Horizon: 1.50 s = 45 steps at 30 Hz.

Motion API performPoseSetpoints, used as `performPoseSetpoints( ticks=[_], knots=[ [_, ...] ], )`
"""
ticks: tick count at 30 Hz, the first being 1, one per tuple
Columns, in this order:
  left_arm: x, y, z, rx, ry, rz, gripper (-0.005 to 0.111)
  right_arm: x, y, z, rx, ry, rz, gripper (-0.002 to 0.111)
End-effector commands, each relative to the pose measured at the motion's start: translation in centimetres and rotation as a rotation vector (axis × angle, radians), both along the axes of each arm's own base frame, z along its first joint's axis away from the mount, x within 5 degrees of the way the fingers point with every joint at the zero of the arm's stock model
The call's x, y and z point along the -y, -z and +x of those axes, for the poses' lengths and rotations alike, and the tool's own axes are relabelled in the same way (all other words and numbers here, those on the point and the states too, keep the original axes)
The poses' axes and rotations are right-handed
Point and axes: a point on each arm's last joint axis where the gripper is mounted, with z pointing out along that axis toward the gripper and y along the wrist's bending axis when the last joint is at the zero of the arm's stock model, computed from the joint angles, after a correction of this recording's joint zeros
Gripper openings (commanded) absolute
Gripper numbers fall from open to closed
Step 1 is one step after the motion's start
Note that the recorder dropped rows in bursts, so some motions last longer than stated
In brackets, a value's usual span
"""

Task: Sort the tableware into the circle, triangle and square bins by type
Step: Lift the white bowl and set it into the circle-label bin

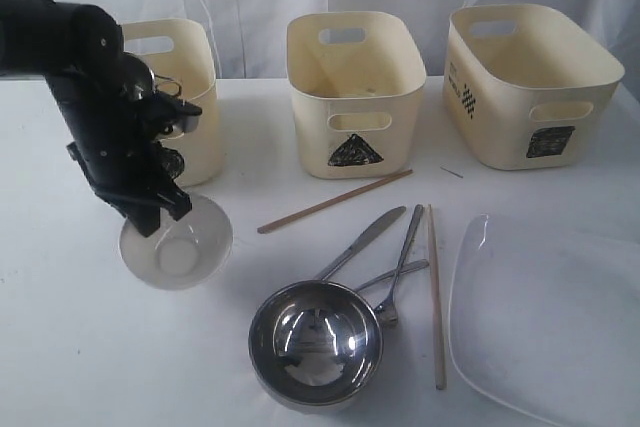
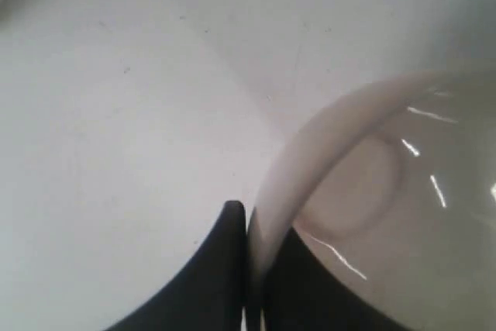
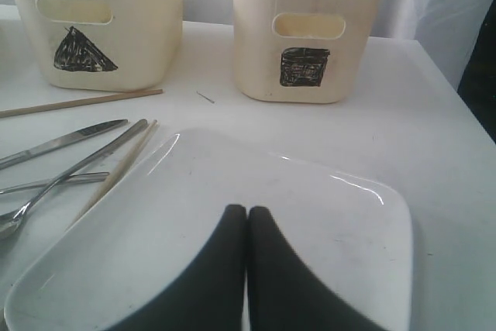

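My left gripper (image 1: 150, 215) is shut on the rim of the small white bowl (image 1: 177, 244), which is tilted at the front left of the table. In the left wrist view one of the fingers (image 2: 225, 269) lies outside the small white bowl's wall (image 2: 294, 176) and the other inside. My right gripper (image 3: 247, 211) is shut and empty, over the large white square plate (image 3: 325, 222). It is out of the exterior view. A steel bowl (image 1: 315, 342), a knife (image 1: 365, 240), forks (image 1: 400, 267) and chopsticks (image 1: 335, 201) lie mid-table.
Three cream bins stand along the back. The left bin (image 1: 195, 67) has its mark hidden by my arm. The triangle bin (image 1: 355, 87) is in the middle and the wider square bin (image 1: 525, 82) on the right. The plate (image 1: 545, 317) lies at the front right.
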Motion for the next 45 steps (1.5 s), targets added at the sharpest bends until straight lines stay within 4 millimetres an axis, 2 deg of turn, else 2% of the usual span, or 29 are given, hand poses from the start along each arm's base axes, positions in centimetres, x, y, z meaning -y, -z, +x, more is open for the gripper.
performPoseSetpoints(
  ticks=[1,7,10,13,15,18,23,29,37,41,45],
  knots=[
    [-0.5,-5.5,-1.3,0.109,0.001,-0.044,0.0,0.0,0.2,0.0,0.001,0.001,-0.003,0.0],
    [-1.0,-12.5,-2.5,0.337,-0.001,-0.132,0.0,0.0,0.2,0.0,0.001,0.001,-0.003,0.0],
    [-1.3,-15.5,-2.3,0.508,0.003,-0.148,0.0,0.0,0.2,0.0,0.001,0.001,-0.003,0.0],
    [-2.0,-17.5,-1.3,0.677,-0.007,-0.09,0.0,0.0,0.2,0.0,0.001,0.001,-0.003,0.0],
    [-2.6,-17.9,-0.3,0.75,-0.03,-0.055,0.0,0.0,0.2,0.0,0.001,0.001,-0.003,0.0],
    [-3.5,-17.2,1.8,0.79,-0.063,-0.013,0.0,0.0,0.2,0.0,0.001,0.001,-0.003,0.0],
    [-4.9,-14.5,5.5,0.788,-0.104,0.009,0.0,0.0,0.2,0.0,0.001,0.001,-0.003,0.0],
    [-4.8,-10.7,8.3,0.77,-0.103,0.008,0.0,0.0,0.2,0.0,0.001,0.001,-0.003,0.0],
    [-4.1,-6.9,9.9,0.699,-0.116,-0.02,0.0,0.0,0.2,0.0,0.001,0.001,-0.003,0.0],
    [-4.1,-6.3,10.1,0.685,-0.116,-0.015,0.0,0.0,0.2,0.0,0.001,0.001,-0.003,0.0],
    [-4.1,-6.6,10.0,0.692,-0.116,-0.017,0.013,0.0,0.2,0.0,0.001,0.001,-0.003,0.0]
  ],
)
